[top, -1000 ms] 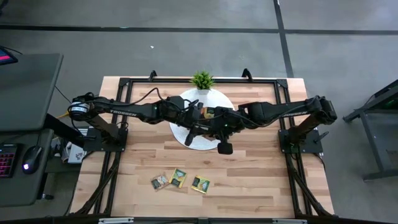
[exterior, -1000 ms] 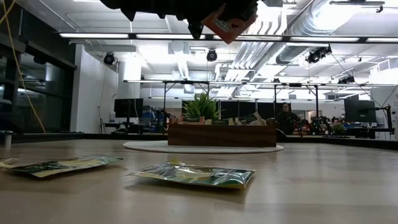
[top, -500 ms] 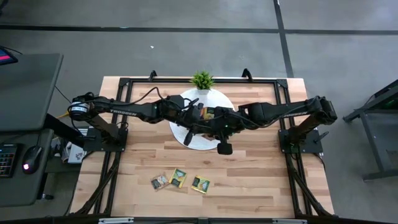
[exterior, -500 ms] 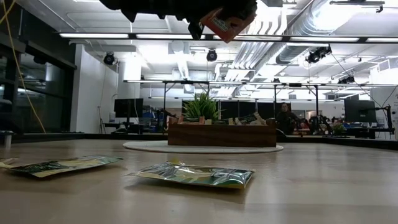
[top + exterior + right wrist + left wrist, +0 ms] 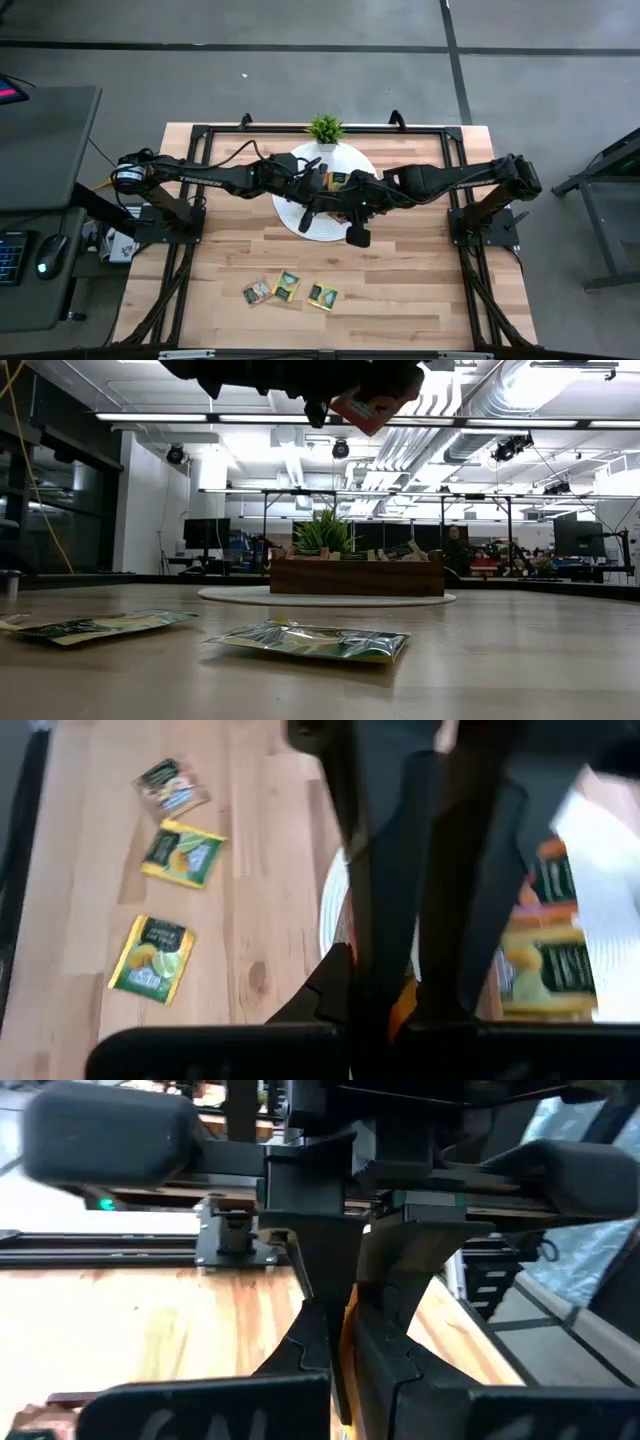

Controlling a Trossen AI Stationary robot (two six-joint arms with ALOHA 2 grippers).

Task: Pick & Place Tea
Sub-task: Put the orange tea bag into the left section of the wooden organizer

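1. Tea sachets are split between two places: three lie loose on the counter (image 5: 400, 290) toward six o'clock, a brown one (image 5: 257, 291), a yellow one (image 5: 287, 285) and a yellow-green one (image 5: 322, 295), side by side and apart from one another.
2. More sachets (image 5: 400, 551) stand in the wooden tray (image 5: 357, 576), which sits on the round white mat (image 5: 300, 215) at about twelve o'clock, in front of the small potted plant (image 5: 324, 128).
3. One red-orange sachet (image 5: 362, 405) is up in the air, above the tray and mat, at the spot where both claws meet.
4. Judged from this, the job is well under way: several sachets are stored, one is in transit, and three are left on the counter.
5. Left claw (image 5: 318, 187) reaches in from nine o'clock with its arm stretched almost straight over the mat; its fingers are together, and an orange edge shows between them in its wrist view, so it looks clamped on the raised sachet.
6. Right claw (image 5: 340, 195) reaches in from three o'clock, also stretched high over the mat, its fingers pressed together on the same orange sachet, which shows between them in its own wrist view.
7. Both arms meet tip to tip, which reads as a hand-over in mid-air.
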